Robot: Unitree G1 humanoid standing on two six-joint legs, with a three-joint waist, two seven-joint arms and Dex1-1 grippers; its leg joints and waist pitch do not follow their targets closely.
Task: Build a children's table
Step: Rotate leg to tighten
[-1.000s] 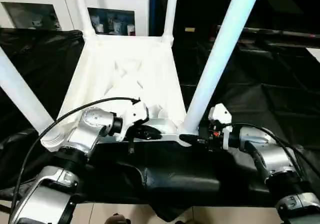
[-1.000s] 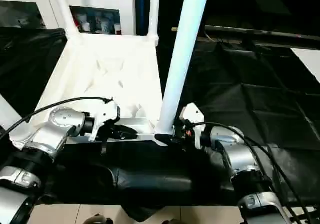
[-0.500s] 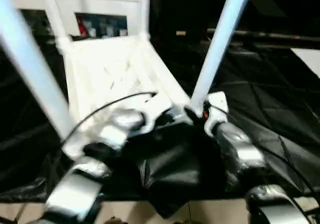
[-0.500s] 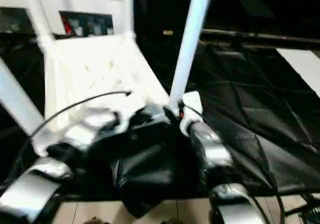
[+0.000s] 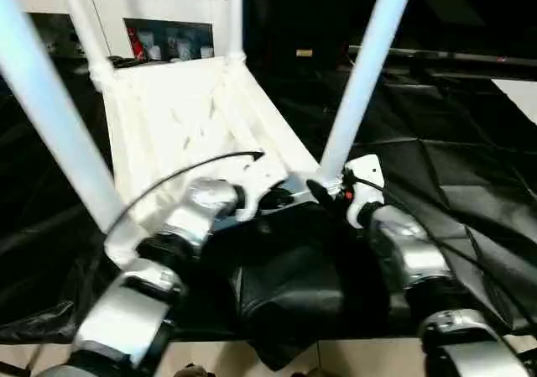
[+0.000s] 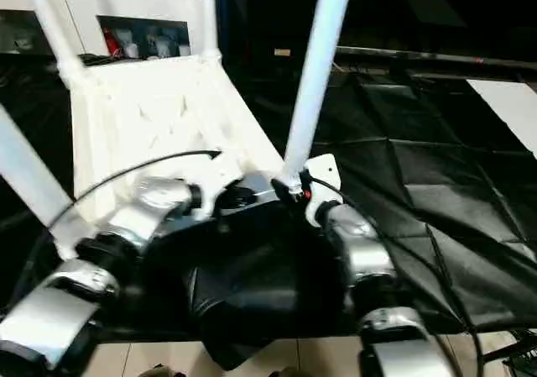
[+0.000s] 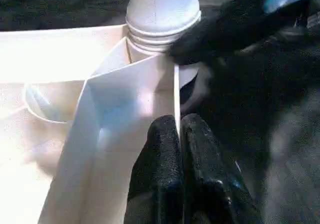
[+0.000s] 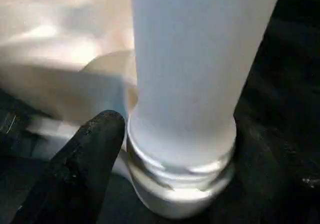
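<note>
in the frame's centre the upturned tabletop [image 5: 180,125] is standing with all four legs up. the left gripper [image 7: 178,134] is pinching its rim; the right gripper [image 8: 170,149] is straddling the near leg [image 5: 361,83]. judged next: more work on that leg with the right gripper.

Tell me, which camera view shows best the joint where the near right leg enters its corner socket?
The right wrist view: the leg's ringed base fills it, seated in the socket. The left wrist view shows it farther off; the eye views show it small.
</note>
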